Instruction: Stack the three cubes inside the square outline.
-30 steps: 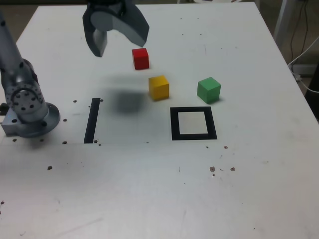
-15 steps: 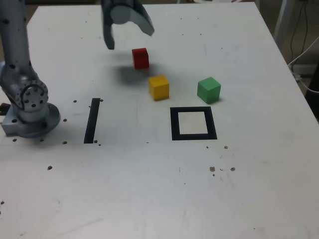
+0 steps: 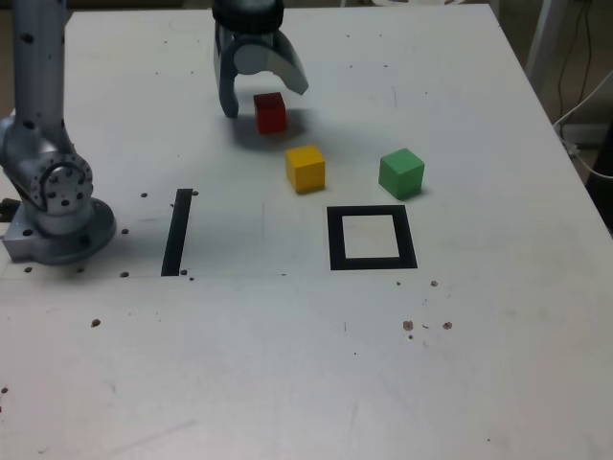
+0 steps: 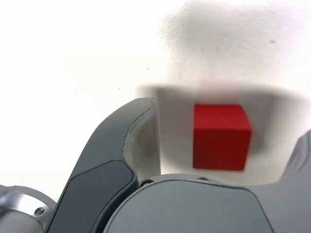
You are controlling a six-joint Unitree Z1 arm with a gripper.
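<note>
The claw (image 3: 265, 94), jaws spread wide, straddles the red cube (image 3: 271, 112) at the far side of the bench (image 3: 287, 364); closing off-centre could nudge it or knock the yellow cube (image 3: 306, 168) just nearer.

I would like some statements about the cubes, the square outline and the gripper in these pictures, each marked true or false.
1. The open gripper has its jaws on either side of the small red cube. True.
2. The yellow cube sits on the green cube. False: both rest on the white table, apart.
3. The thick black square outline holds no cube. True.
4. The red cube is lifted off the table. False: it rests on it.
5. The straight black strip lies to the exterior view's right of the outline. False: to its left.
</note>
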